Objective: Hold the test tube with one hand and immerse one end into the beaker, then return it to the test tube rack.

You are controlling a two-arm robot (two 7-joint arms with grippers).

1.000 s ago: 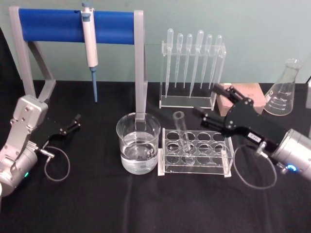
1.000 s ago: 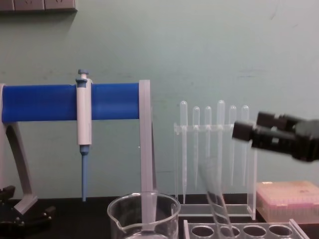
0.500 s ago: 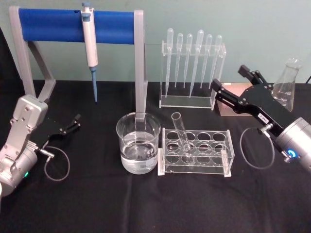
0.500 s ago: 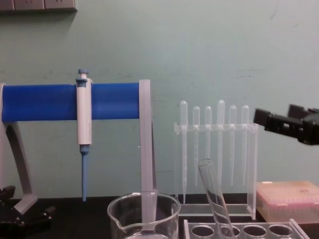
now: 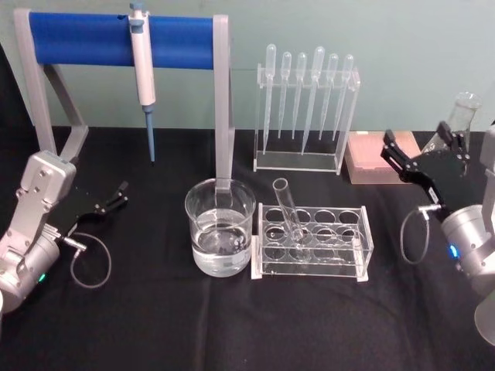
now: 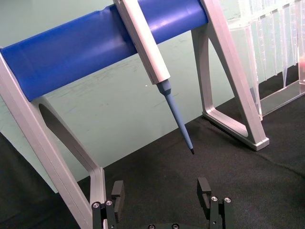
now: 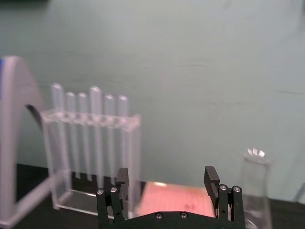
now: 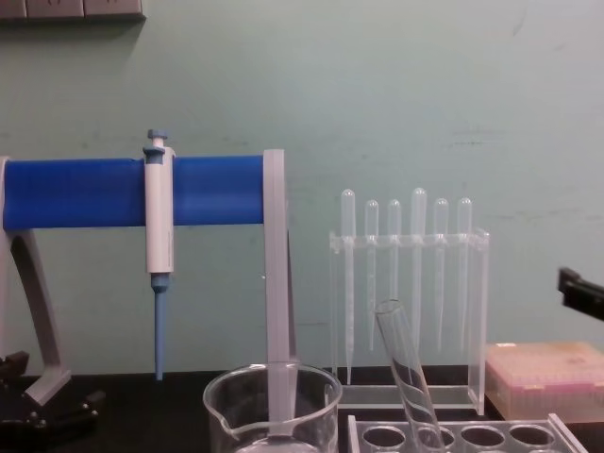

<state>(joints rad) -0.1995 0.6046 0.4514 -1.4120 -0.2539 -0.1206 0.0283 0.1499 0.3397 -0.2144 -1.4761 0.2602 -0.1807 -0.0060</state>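
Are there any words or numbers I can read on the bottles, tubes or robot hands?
None can be read.
Flask: faint marks, too blurred to read.
Right gripper: no readable label.
Beaker, test tube, pipettor: no writing visible.

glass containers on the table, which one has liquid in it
The beaker, left of the tube rack, holds clear liquid partway up. The test tube leaning in the rack and the conical flask look empty.

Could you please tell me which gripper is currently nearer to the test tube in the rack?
Right. The right gripper is beside the rack, past its right end; the left gripper sits farther from the test tube, beyond the beaker.
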